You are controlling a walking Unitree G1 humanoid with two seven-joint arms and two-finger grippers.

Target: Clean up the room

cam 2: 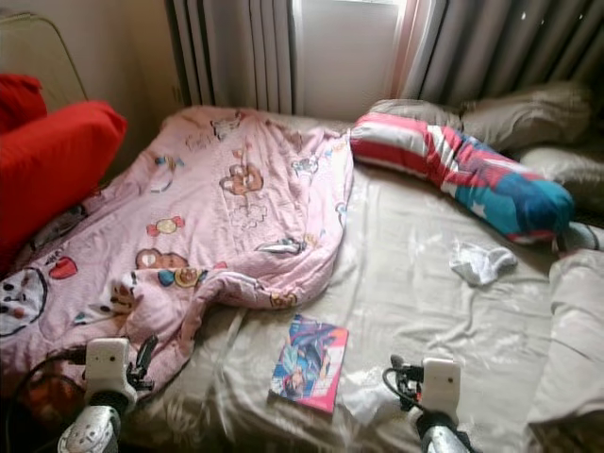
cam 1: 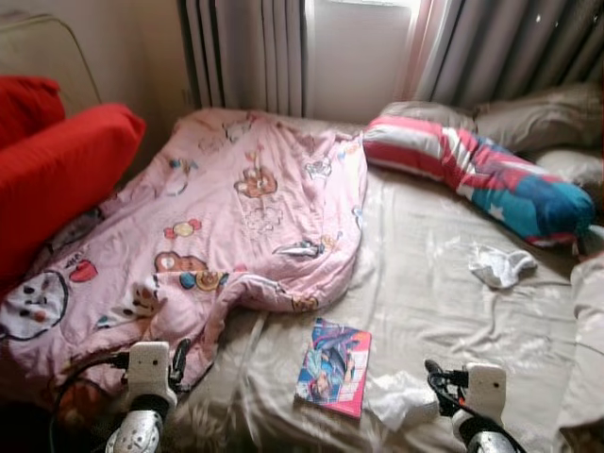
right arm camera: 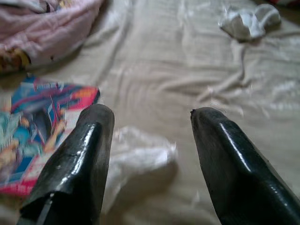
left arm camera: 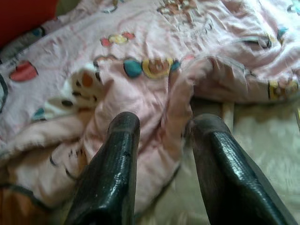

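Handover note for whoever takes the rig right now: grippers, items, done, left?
Left gripper: open, empty, over the edge of the pink blanket.
Right gripper: open, empty, over a crumpled white tissue beside the comic book.
A second white wad lies on the sheet near the striped bolster.
Done: nothing visibly tidied.
Left: tissue, wad, book, blanket still rumpled.

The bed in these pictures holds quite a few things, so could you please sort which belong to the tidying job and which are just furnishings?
For tidying:
- crumpled tissue, beside the book, in front of the open right claw
- book
- white cloth
- pink blanket, rumpled, before the open left claw

Just there:
- striped bolster
- red cushion
- curtains
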